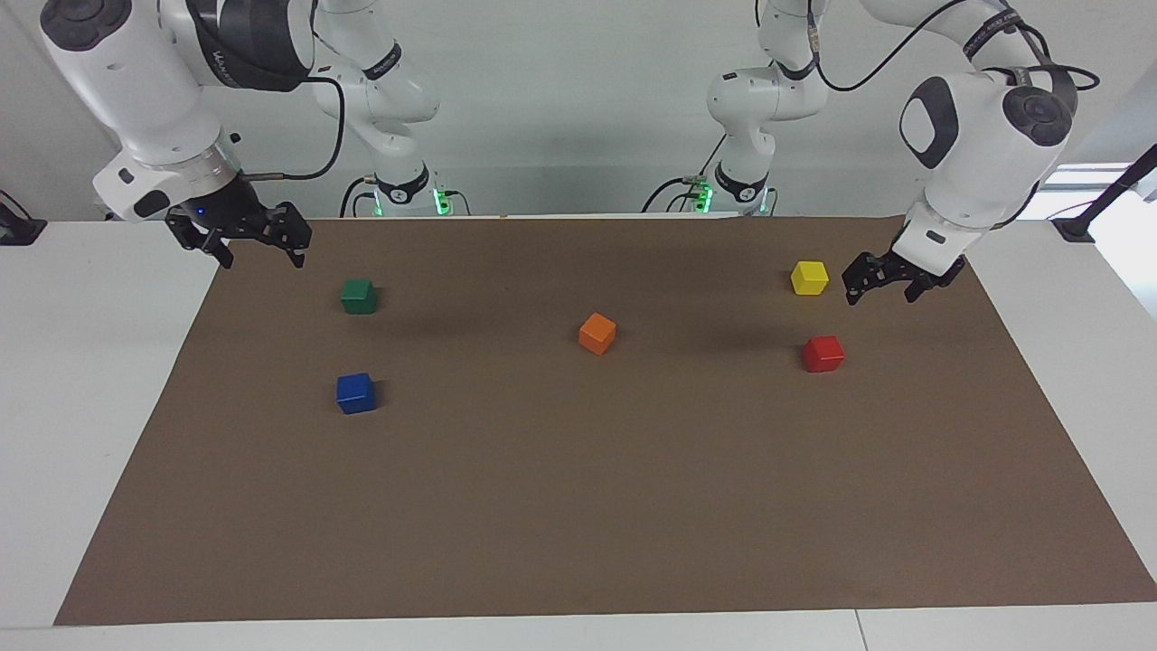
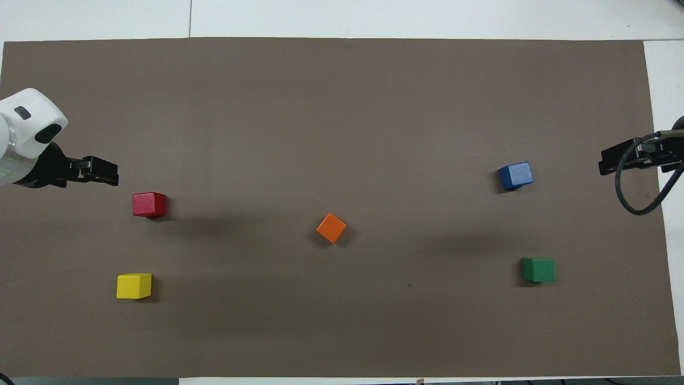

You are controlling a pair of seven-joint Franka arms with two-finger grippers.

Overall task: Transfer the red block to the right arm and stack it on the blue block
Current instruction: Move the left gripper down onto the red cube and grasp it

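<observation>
On the brown mat (image 1: 578,506), nothing lifted yet: red block (image 1: 823,353) sits toward the left arm's end, blue block (image 1: 356,393) toward the right arm's.

Facing view: my left gripper (image 1: 890,282) hangs spread and empty above the mat near the red block and yellow cube (image 1: 809,278); my right gripper (image 1: 255,239) waits, spread and empty, at the mat's corner. Overhead view: the red block (image 2: 149,205) lies squarely, well apart from the blue block (image 2: 515,176). I judge it light, rigid, smooth-faced; I'd pinch two flat parallel sides.
</observation>
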